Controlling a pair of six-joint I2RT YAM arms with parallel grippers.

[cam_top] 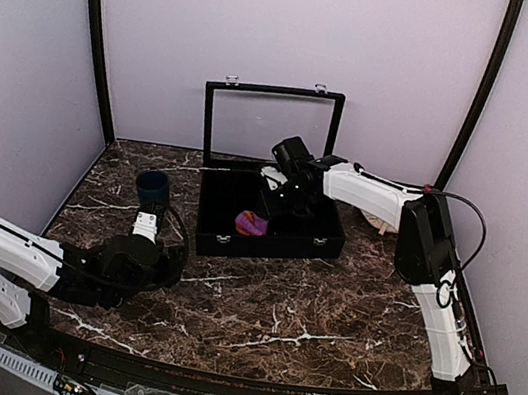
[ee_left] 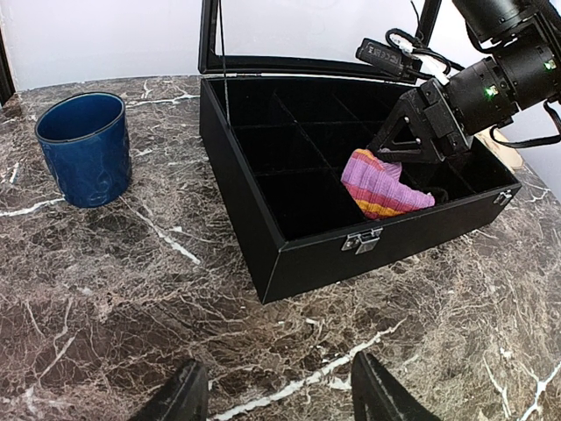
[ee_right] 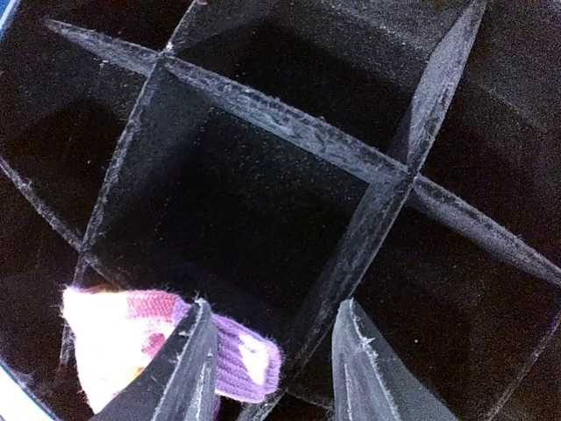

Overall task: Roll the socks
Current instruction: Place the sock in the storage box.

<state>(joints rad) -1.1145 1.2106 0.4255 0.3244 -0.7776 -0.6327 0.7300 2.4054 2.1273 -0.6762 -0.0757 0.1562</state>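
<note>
A rolled sock, pink with purple and orange bands, lies in a front compartment of the open black box. It also shows in the left wrist view and in the right wrist view. My right gripper hangs inside the box just above the sock, jaws open; in its own view the sock's purple end lies against the left finger, and a divider runs between the jaws. My left gripper is open and empty, low over the marble in front of the box. The black sock with white stripes is out of view.
A dark blue cup stands on the marble table left of the box; it also shows in the left wrist view. The box lid stands upright at the back. A white object lies behind the right arm.
</note>
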